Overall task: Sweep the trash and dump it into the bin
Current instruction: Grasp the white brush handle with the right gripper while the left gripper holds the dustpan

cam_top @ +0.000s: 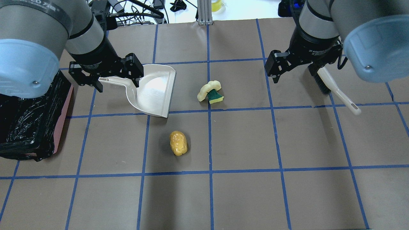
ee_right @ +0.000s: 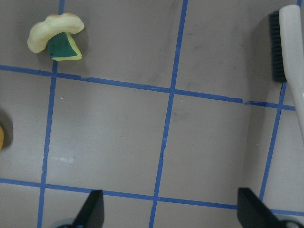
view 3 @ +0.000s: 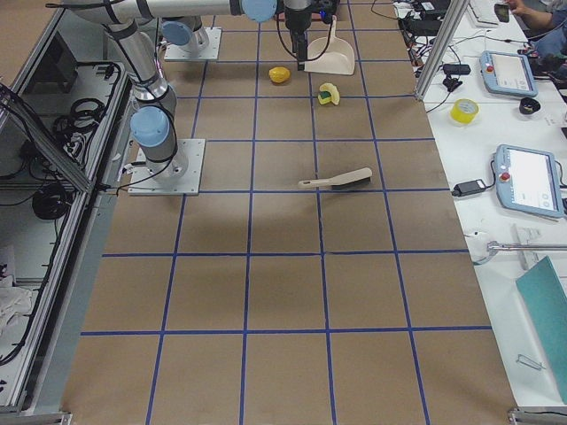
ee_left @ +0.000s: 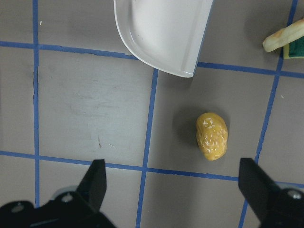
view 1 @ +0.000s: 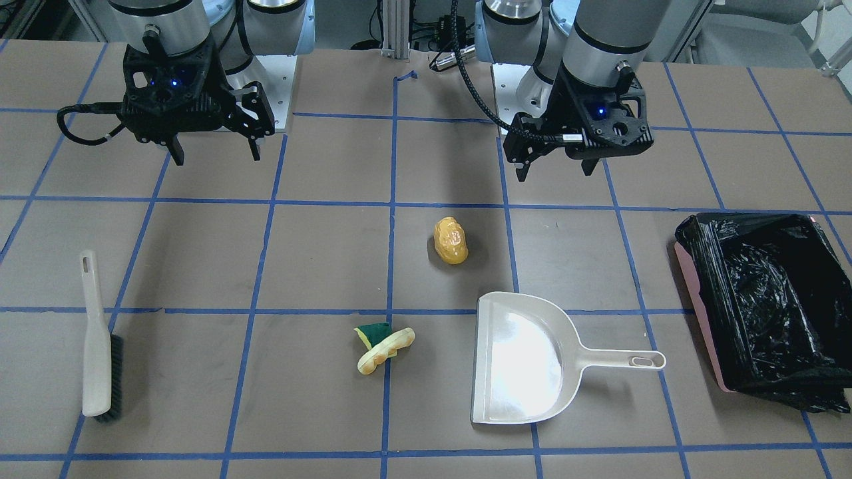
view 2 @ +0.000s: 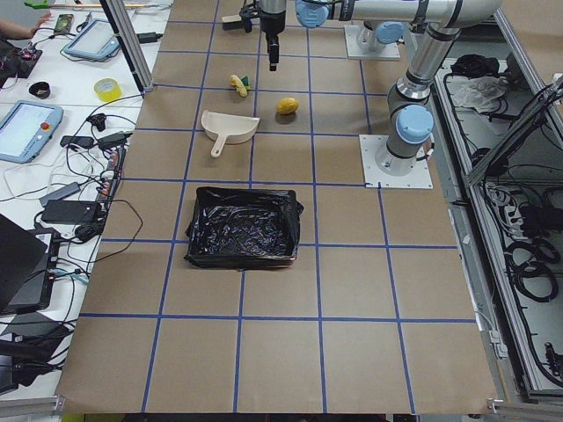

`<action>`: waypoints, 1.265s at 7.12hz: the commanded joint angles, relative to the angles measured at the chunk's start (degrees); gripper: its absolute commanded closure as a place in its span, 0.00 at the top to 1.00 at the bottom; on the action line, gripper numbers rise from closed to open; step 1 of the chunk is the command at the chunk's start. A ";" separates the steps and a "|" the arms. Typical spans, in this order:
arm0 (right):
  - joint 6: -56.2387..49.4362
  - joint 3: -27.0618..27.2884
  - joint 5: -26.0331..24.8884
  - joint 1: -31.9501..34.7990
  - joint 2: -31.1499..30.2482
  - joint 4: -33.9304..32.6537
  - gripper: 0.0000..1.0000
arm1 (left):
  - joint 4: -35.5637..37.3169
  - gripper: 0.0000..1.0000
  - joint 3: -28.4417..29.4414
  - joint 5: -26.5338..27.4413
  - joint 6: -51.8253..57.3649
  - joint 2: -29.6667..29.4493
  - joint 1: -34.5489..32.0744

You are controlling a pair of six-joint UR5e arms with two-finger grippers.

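Brown blue-taped table [view 1: 319,266]: 3 yellowish trash pieces [view 1: 450,240] sit mid-table. Left gripper [view 1: 556,171], wide open and empty, hangs nearer the cream plastic dustpan [view 1: 526,359]; right gripper [view 1: 216,156], likewise, nearer the cream-handled brush [view 1: 96,339].

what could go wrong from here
The rounded orange lump lies apart from the crescent and sponge, so the brush may roll it past the dustpan. The crescent touches the sponge; a sweep could scatter them. The dustpan's flat handle may slip from the open left end effector.
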 commanded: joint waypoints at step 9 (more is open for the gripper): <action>-42.11 2.72 -0.66 -24.76 20.45 -17.58 1.00 | 7.24 1.00 0.23 -0.15 27.83 -5.99 1.05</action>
